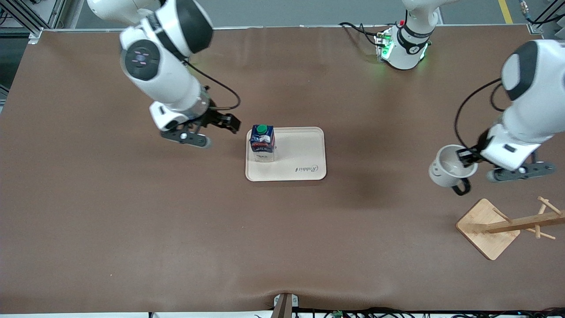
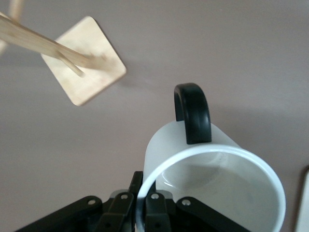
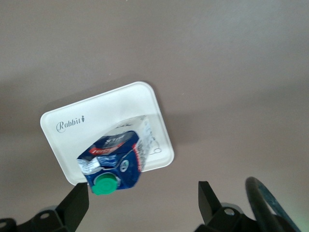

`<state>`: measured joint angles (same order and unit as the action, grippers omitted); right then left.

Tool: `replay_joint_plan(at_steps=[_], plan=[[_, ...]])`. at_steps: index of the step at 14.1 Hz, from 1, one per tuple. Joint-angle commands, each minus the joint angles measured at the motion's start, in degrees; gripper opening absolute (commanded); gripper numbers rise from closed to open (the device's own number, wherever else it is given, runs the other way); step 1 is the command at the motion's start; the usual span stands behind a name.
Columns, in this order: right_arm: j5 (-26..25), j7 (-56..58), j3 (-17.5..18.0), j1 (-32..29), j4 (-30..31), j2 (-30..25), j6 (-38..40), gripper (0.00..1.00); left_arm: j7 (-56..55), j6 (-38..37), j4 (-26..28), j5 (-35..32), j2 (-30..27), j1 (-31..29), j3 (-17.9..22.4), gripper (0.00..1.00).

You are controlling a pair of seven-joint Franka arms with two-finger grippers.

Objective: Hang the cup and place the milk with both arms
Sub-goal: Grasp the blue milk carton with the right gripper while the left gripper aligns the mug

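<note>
The milk (image 1: pixel 262 143), a dark blue carton with a green cap, stands upright on a cream tray (image 1: pixel 300 154), at the tray's edge toward the right arm's end. My right gripper (image 1: pixel 214 129) is open and empty, above the table just beside that edge. In the right wrist view the milk (image 3: pixel 116 159) lies ahead of my open gripper (image 3: pixel 145 205). My left gripper (image 1: pixel 467 157) is shut on the rim of the white cup (image 1: pixel 448 170) and holds it tilted above the table, black handle (image 2: pixel 193 113) pointing toward the wooden rack (image 1: pixel 507 225). The cup's (image 2: pixel 217 179) smiley face is partly visible.
The wooden rack has a square base (image 2: pixel 84 60) and an upright post with pegs (image 1: pixel 545 205). It stands toward the left arm's end, nearer the front camera than the held cup. The tray (image 3: pixel 96 121) carries a "Rabbit" mark.
</note>
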<state>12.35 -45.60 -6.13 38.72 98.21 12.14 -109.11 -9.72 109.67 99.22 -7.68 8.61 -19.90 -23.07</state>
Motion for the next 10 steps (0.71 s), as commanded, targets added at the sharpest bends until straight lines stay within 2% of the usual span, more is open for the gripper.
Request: replay_joint_plan(at_steps=[1,6,10], plan=[[-3.5,-5.4,-0.7,3.1,-0.4,1.9,-2.3,1.00,6.1,-1.2,-2.6,-0.6,0.4,-3.1,-0.6,0.00],[-5.3,-12.9,-0.8,8.4,-0.7,7.5,-10.1,1.00,18.1,-1.2,-5.3,-0.6,2.2,-8.7,-0.6,0.00],[-8.9,-13.6,-0.8,9.9,-0.6,8.9,-10.0,1.00,22.2,-1.2,-7.0,-0.4,3.7,-10.7,-0.6,0.00]])
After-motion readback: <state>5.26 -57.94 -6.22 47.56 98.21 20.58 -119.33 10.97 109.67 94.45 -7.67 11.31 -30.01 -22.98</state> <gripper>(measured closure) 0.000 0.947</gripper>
